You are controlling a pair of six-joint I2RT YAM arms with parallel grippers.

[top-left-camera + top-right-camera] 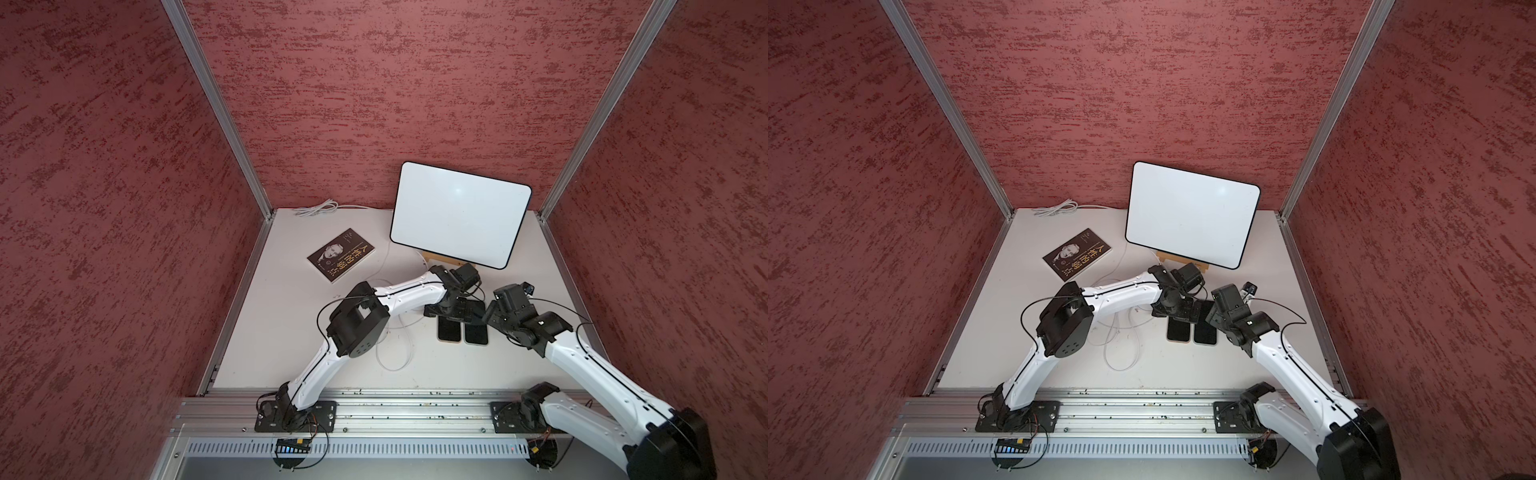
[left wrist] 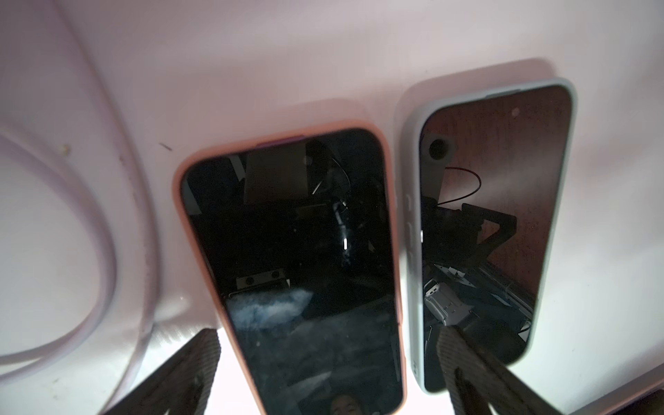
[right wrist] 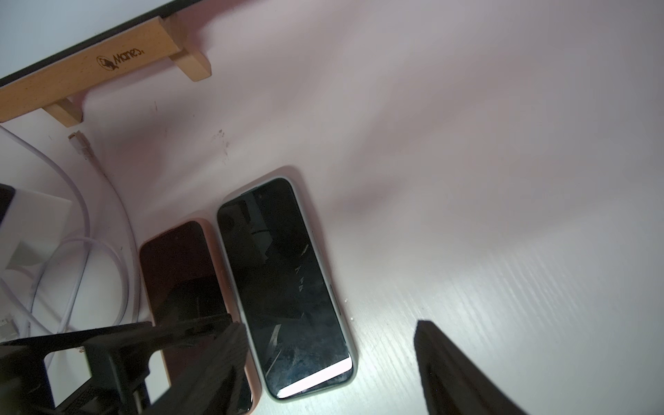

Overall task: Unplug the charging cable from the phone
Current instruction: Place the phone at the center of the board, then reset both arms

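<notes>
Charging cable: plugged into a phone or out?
Out. Its connector lies on the table by the wooden stand, apart from the orange-cased phone and grey-cased phone.

I am seeing the left gripper (image 1: pixel 454 312) covering the far ends of the orange phone (image 1: pixel 449 331) and grey phone (image 1: pixel 476 333); the white cable (image 2: pixel 109 258) is showing blurred

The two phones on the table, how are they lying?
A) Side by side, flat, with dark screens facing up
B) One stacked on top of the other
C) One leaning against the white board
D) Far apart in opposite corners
A: the orange-cased phone and the grey-cased phone lie flat next to each other on the table, both dark screens up.
</notes>
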